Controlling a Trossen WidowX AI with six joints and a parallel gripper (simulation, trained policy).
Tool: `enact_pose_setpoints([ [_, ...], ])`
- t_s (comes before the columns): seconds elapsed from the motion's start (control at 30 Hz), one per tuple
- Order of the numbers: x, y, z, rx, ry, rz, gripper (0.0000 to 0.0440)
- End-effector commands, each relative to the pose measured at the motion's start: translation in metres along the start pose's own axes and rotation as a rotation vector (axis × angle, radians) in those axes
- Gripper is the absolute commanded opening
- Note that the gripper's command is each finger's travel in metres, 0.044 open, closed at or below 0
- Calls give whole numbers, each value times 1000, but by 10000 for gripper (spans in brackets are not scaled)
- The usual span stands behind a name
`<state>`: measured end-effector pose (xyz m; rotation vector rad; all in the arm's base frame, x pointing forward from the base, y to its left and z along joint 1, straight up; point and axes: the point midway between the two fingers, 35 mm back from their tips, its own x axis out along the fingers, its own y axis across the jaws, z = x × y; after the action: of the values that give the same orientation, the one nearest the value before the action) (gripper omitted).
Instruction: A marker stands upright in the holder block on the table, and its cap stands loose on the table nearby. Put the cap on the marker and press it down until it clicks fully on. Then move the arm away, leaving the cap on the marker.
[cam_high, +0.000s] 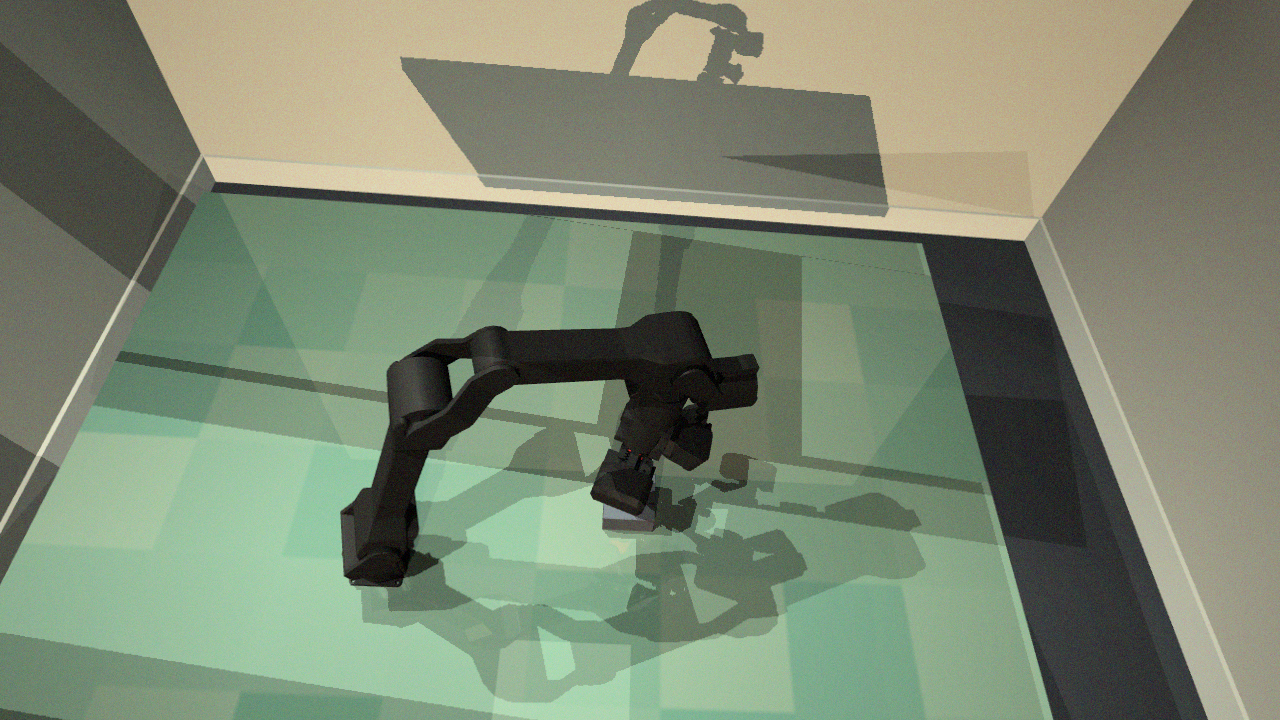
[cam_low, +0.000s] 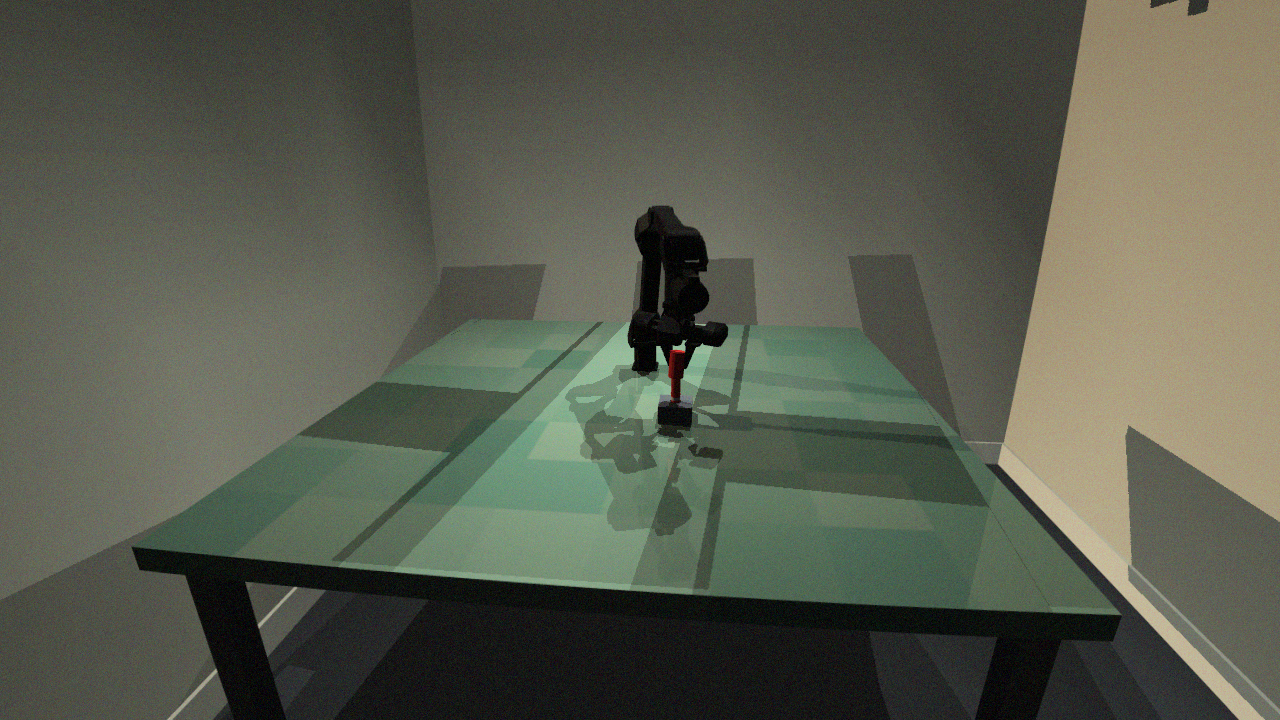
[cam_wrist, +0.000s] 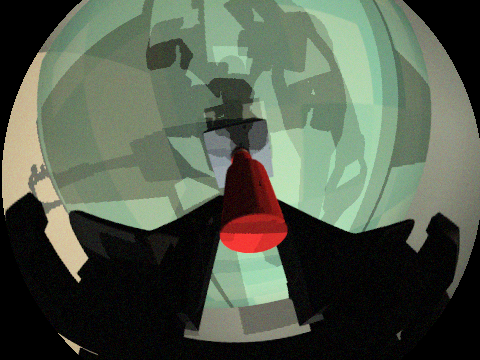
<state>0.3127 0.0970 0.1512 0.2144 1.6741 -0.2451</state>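
Patchwork panels in shades of green, crossed by dark bands and overlapping shadows, cover the table (cam_high: 841, 662) (cam_low: 805, 555) (cam_wrist: 405, 190), a rectangular top on dark legs between grey walls and one cream wall (cam_high: 313, 71) (cam_low: 1163, 223). The six-joint black robot arm (cam_high: 572, 353) (cam_low: 650, 277) is arched above it, its forearm nearly level in the top view and its wrist bent downward. At its end, the black parallel-jaw gripper (cam_high: 626, 501) (cam_low: 677, 351) (cam_wrist: 247, 203) is closed partway, its fingers kept apart by the red cylindrical cap (cam_low: 677, 363) (cam_wrist: 252, 205), which they grip on opposite sides. Below is the small dark holder block with a pale grey top face (cam_high: 628, 517) (cam_low: 674, 413) (cam_wrist: 216, 157), standing on the table. Rising upright from the block is the slimmer red marker (cam_low: 675, 390) (cam_wrist: 241, 154); its lower portion shows beneath the cap, and its upper end is hidden. Cap and marker are in line in the exterior view; how far the cap is seated cannot be determined. In the top view, the gripper conceals both red parts and partly overlaps the block.
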Motion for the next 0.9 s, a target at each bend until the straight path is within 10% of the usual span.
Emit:
enact_pose_setpoints([
  [0.0, 11, -1, 1, -15, 13, -8, 0],
  [0.43, 47, 0, 2, -77, 42, -7, 1],
  [0.57, 55, -2, 4, -90, 42, -18, 106],
  [0.87, 65, -4, 3, -141, 38, -28, 121],
])
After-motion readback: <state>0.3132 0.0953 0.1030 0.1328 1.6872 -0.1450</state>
